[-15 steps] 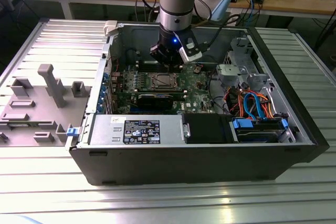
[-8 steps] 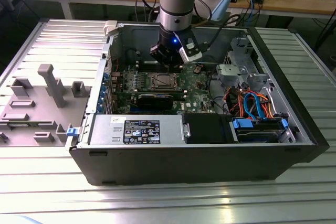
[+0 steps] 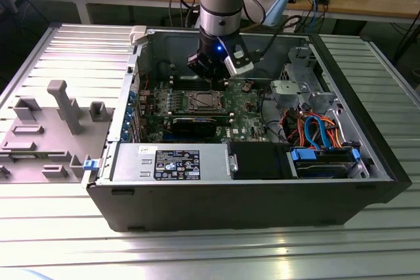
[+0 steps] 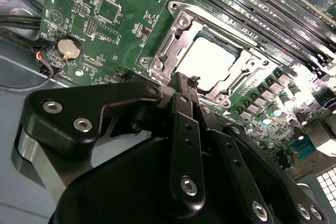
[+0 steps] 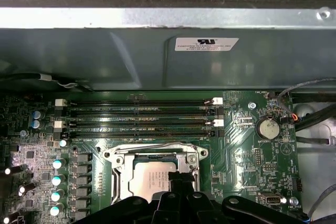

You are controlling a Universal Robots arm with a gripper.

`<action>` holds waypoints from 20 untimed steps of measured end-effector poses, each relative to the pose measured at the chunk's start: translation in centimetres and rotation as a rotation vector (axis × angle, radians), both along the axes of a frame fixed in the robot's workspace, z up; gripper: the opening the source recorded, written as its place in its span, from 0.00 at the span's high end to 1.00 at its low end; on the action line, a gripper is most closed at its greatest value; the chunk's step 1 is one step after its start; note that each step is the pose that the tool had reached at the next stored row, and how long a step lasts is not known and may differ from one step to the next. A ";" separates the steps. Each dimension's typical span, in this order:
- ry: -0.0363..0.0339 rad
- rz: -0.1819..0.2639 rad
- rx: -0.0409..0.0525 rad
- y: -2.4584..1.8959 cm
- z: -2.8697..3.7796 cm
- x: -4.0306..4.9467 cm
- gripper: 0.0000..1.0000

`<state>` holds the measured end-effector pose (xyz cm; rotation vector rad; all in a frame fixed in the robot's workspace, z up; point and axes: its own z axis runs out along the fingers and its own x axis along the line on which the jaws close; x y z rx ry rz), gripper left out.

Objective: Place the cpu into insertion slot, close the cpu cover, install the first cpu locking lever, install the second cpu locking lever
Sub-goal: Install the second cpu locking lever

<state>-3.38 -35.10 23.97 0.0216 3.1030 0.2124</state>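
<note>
The cpu (image 4: 210, 59) lies flat in the insertion slot (image 4: 181, 11) on the green board, its pale silver face up. The cpu cover (image 4: 170, 48), a silvery frame plate, lies down around the chip's edges. In the first wrist view the cpu (image 5: 152, 174) shows through the cover (image 5: 123, 179), with a thin metal rod (image 5: 157, 145) running along the frame's far side. My gripper (image 4: 193, 82) hangs just above the socket's edge, black fingers together with nothing between them. In the exterior view the gripper (image 3: 209, 75) is inside the case, above the cpu (image 3: 202, 101).
Long memory slots (image 5: 142, 114) run beside the socket. A coin battery (image 5: 269, 128) and cables (image 3: 315, 129) lie to the exterior view's right. The case wall (image 5: 157, 61) stands close behind the board. A black expansion card (image 3: 193, 124) sits in front of the socket.
</note>
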 end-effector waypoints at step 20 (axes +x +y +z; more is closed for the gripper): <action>0.0002 0.000 -0.0003 -0.69 0.09 0.00 0.89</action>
